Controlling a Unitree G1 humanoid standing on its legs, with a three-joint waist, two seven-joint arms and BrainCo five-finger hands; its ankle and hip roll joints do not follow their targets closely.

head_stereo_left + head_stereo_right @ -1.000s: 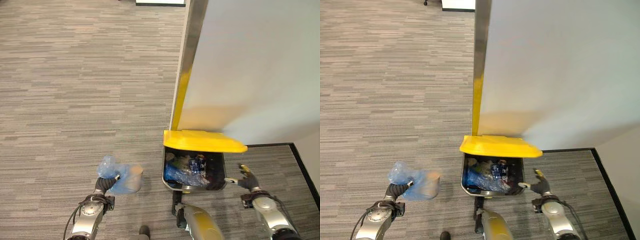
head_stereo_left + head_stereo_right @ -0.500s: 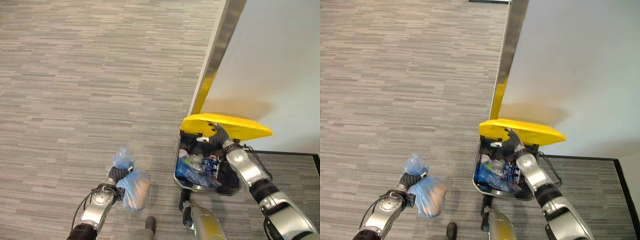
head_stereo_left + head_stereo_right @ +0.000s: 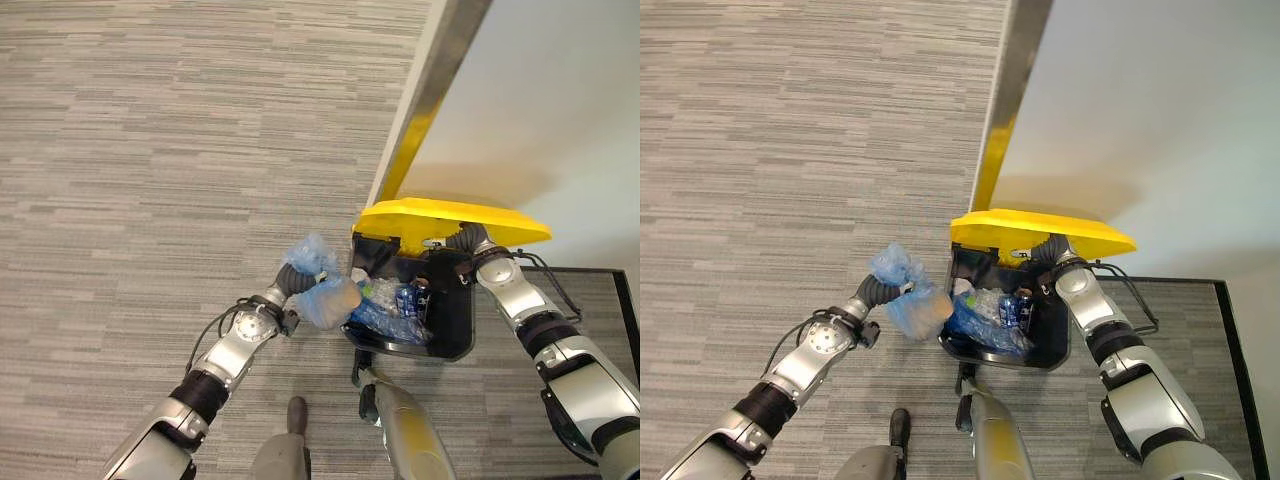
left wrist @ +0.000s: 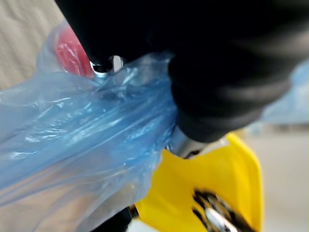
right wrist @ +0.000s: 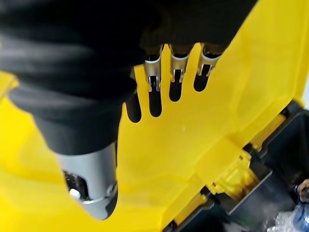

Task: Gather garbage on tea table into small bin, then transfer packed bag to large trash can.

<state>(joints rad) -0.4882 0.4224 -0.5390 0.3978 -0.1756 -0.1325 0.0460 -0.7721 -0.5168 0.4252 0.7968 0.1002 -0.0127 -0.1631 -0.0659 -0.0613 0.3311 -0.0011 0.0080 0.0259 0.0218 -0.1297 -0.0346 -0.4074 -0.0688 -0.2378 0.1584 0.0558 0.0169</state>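
My left hand (image 3: 289,279) is shut on the neck of a blue plastic bag (image 3: 328,298) with rubbish in it. The bag hangs at the left rim of the large black trash can (image 3: 457,338), touching or just beside it. In the left wrist view the bag (image 4: 72,130) bunches under the hand's cover. The can's yellow lid (image 3: 470,216) stands raised. My right hand (image 3: 471,243) is tucked under the lid; its straight fingers (image 5: 155,79) press flat on the lid's yellow underside (image 5: 236,92). Blue bags and bottles lie inside the can (image 3: 990,312).
A white wall panel (image 3: 560,100) with a metal edge (image 3: 432,90) and a yellow strip rises right behind the can. Grey carpet (image 3: 150,150) spreads to the left and ahead. A black skirting line (image 3: 628,305) runs along the floor at the right.
My left hand has swung the bag right and up, from the open carpet to the can's left rim. The right hand has slid further under the lid. The camera has shifted a little.
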